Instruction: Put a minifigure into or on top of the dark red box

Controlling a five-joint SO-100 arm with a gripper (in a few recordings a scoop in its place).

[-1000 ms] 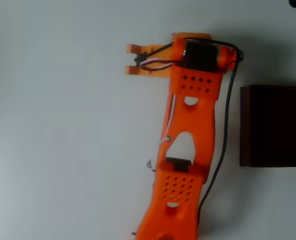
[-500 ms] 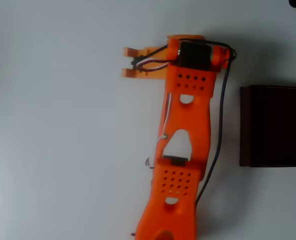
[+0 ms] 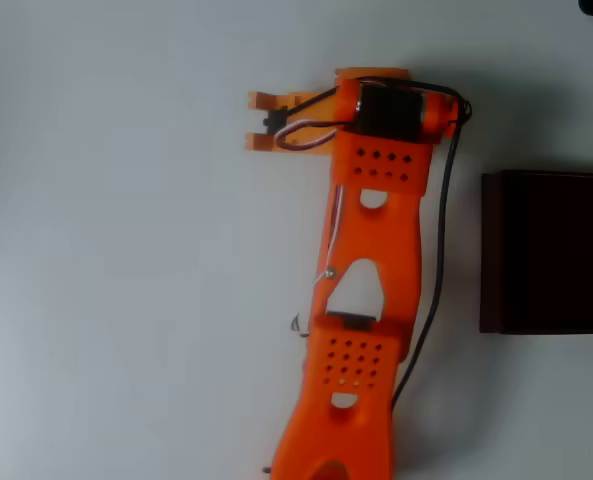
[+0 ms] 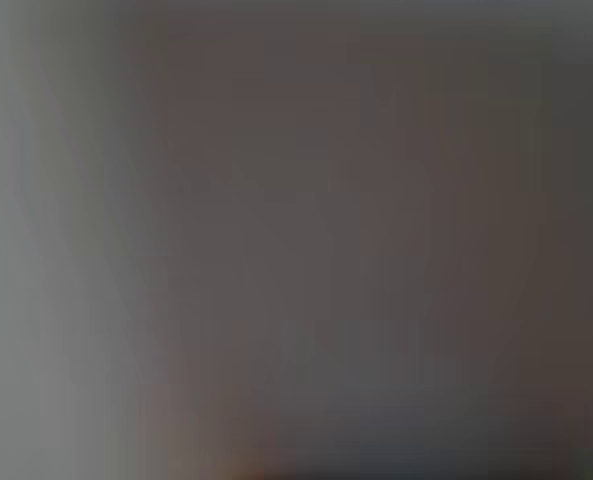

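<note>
The dark red box (image 3: 548, 252) is sitting over at about 3 o'clock in the overhead view, flat on the white bench (image 3: 126, 300), running off the right edge so part of it is getting cut off. It's looking maroon going on near-black, with its left wall showing as a thin, slightly lighter strip. The wrist view is coming through as one grey-brown blur, so it's showing nothing usable.
</note>
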